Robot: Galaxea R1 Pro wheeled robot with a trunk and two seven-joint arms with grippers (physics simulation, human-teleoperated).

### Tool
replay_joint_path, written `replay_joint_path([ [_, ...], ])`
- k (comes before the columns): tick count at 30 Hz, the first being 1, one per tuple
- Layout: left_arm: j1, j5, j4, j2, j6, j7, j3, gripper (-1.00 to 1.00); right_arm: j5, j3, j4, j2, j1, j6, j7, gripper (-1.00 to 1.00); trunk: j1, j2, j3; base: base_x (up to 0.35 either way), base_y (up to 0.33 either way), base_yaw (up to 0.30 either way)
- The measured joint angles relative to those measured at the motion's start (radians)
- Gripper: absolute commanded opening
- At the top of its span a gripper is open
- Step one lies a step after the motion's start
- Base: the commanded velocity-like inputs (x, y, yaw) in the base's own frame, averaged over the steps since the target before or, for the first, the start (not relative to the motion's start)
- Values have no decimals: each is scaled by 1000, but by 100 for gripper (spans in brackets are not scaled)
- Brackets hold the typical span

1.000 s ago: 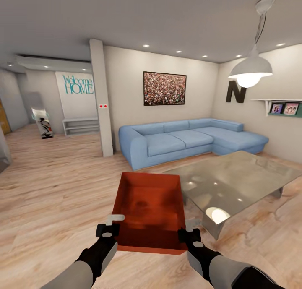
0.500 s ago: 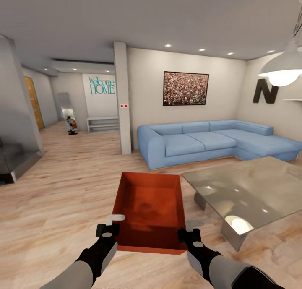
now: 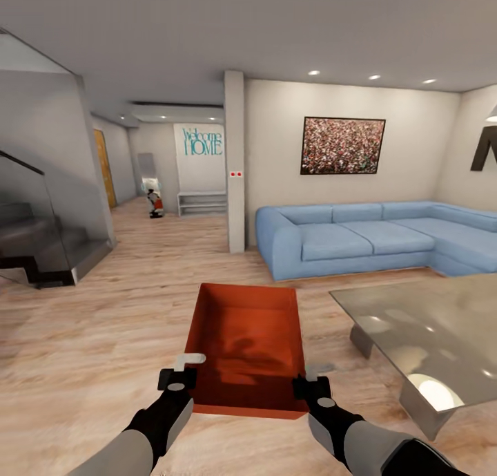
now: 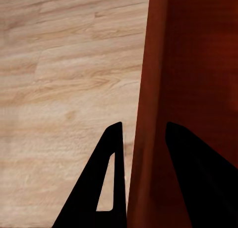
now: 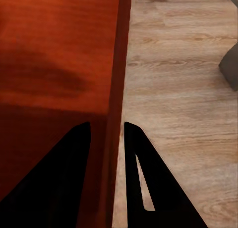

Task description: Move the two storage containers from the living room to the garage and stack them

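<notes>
Blue corner sofa (image 3: 373, 238), glass coffee table (image 3: 428, 324), framed picture (image 3: 342, 146), staircase (image 3: 41, 248)

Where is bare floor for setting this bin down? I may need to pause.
Bare wood floor lies between the staircase and the container. Rightward, the glass table and sofa crowd it.

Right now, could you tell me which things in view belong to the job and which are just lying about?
Job: storage container, clamped by left gripper and right gripper.
Lying about: blue sofa, glass table, staircase, wall picture.
</notes>
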Motion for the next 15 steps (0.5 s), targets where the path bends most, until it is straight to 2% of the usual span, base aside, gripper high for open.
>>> replay_joint_path([
  [15,0,-3,-3,0,0,1,1,-100,0,-1,0,0,0,-4,0,-100,0,0,0,0,0,300],
])
